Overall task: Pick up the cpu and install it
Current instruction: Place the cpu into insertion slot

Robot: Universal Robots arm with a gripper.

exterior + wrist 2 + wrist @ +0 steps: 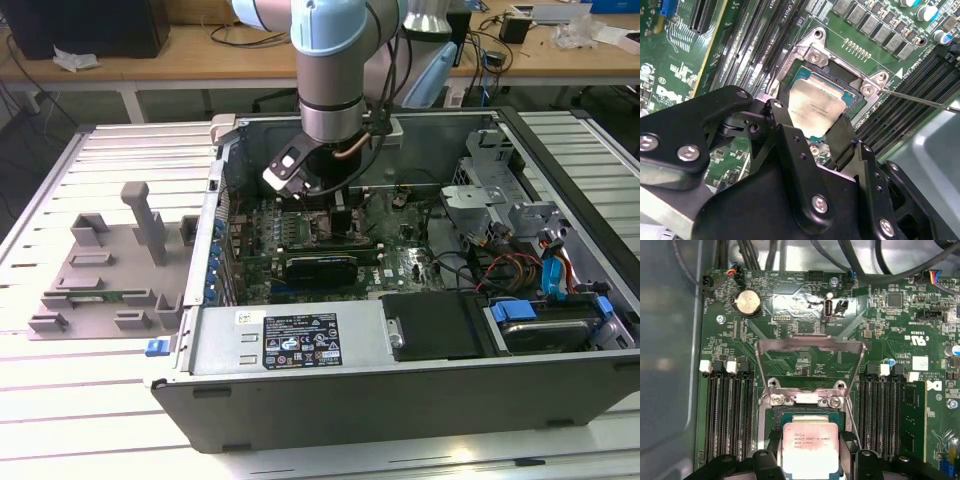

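Slatted metal workbench [60,420] underneath, open computer case [400,400] on top, motherboard [805,305] flat inside. Go by the CPU socket [867,90]: its load plate [810,342] is flipped up off it, and the gripper [810,117] hangs right over it, pinching the cpu [815,107] by two opposite edges. The chip sits square over the socket opening; can't tell if it's seated. My take: light, stiff, slick lid, delicate underneath, so hold the edges only and keep it level.
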